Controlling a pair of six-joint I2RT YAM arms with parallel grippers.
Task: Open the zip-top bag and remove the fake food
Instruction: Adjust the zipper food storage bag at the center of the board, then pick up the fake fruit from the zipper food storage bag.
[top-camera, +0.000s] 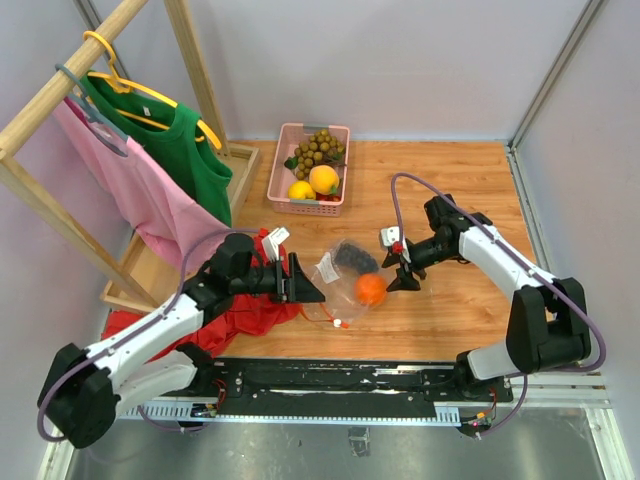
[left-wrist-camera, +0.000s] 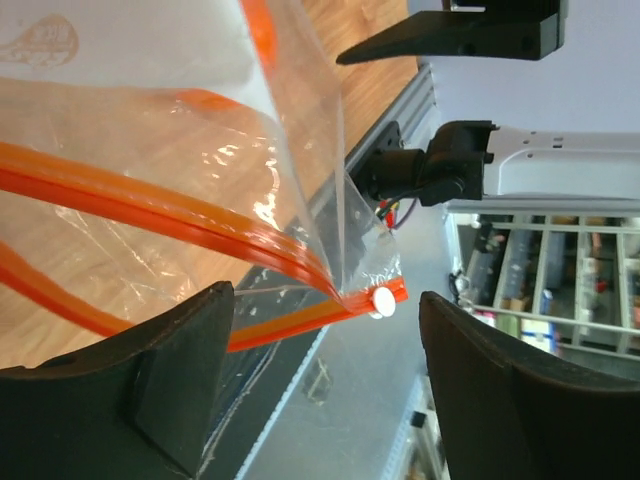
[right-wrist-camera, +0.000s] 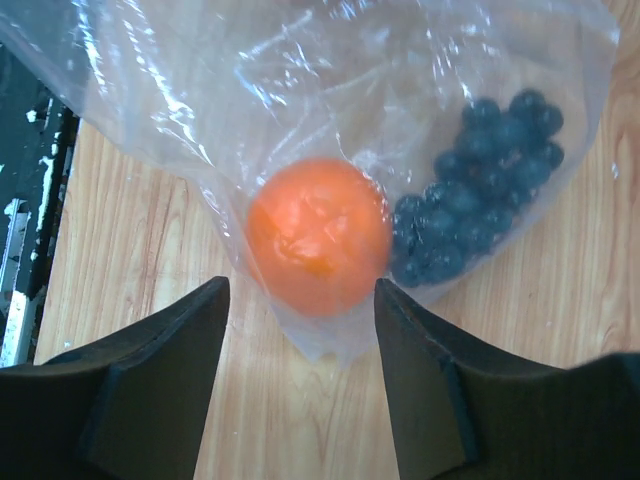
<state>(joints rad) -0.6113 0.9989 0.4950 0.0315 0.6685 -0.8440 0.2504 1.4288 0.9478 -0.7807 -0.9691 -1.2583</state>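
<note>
A clear crinkly zip-top bag (top-camera: 338, 272) with an orange-red zip strip (left-wrist-camera: 180, 215) lies on the wooden tabletop (top-camera: 480, 180) between two black robot arms. Inside it are an orange round plastic fruit (top-camera: 370, 289) and a dark purple plastic grape bunch (top-camera: 355, 257). The left gripper (top-camera: 308, 285), stretched over a crumpled red cloth (top-camera: 245, 305), has its fingers apart at a corner of the bag's mouth; the strip's white slider (left-wrist-camera: 381, 301) sits between them, pinched by neither. The right gripper (top-camera: 402, 275) is likewise spread, clamped on nothing, its fingers either side of the bag's far end just short of the orange fruit. At the back of the table a pink plastic basket (top-camera: 305, 208) holds a tan-brown bunch of little balls (top-camera: 322, 150), a yellow lemon (top-camera: 301, 190) and a yellow-orange round fruit (top-camera: 323, 179). A green garment (top-camera: 185, 150) and a pink garment (top-camera: 130, 190) hang on a wooden rack (top-camera: 60, 80) at left.
</note>
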